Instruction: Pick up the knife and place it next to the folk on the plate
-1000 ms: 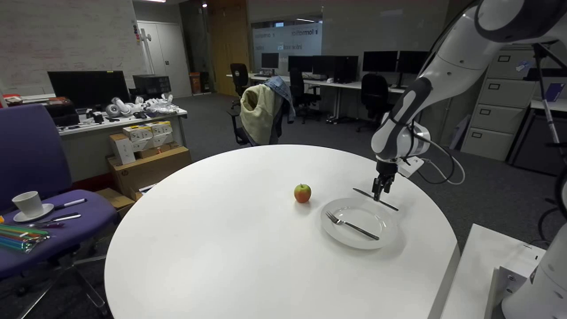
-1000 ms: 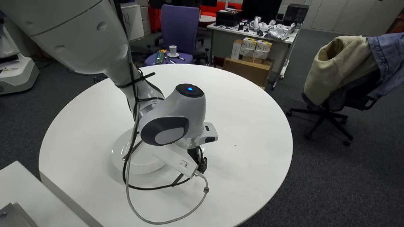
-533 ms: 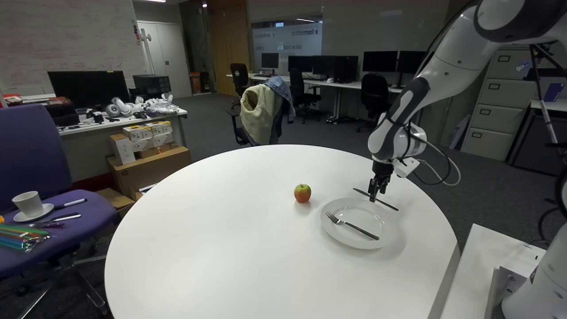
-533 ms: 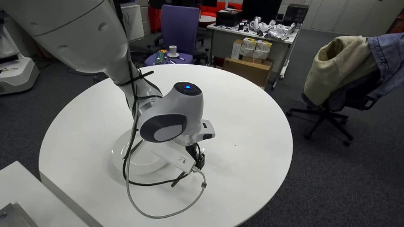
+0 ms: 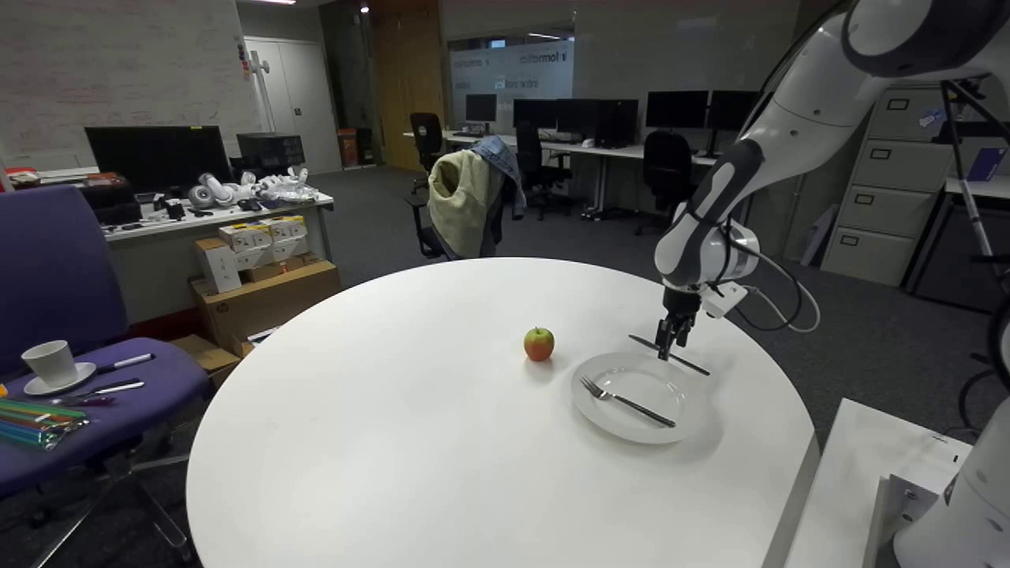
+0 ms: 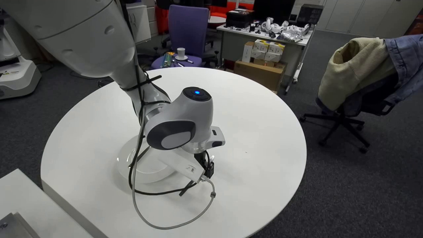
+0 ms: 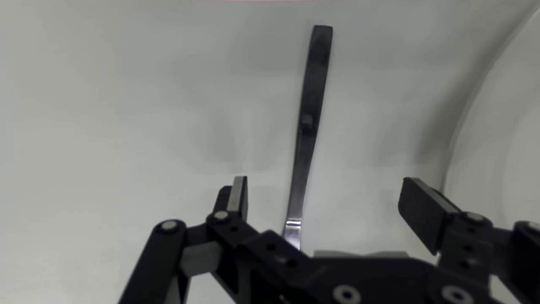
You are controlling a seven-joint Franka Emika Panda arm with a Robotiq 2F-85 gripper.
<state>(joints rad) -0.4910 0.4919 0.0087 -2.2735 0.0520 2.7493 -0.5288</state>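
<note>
Our pincer [image 7: 325,192] is spread and empty; below it, the knife [image 7: 306,135] lies ungripped. We judge that all remains: gripping, lifting, placing beside the fork [image 5: 631,405] on the nearby plate [image 7: 502,160].

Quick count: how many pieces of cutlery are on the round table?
2: the fork on the plate, and the knife on the table beside the plate, straddled by the open tool in the wrist view.
</note>
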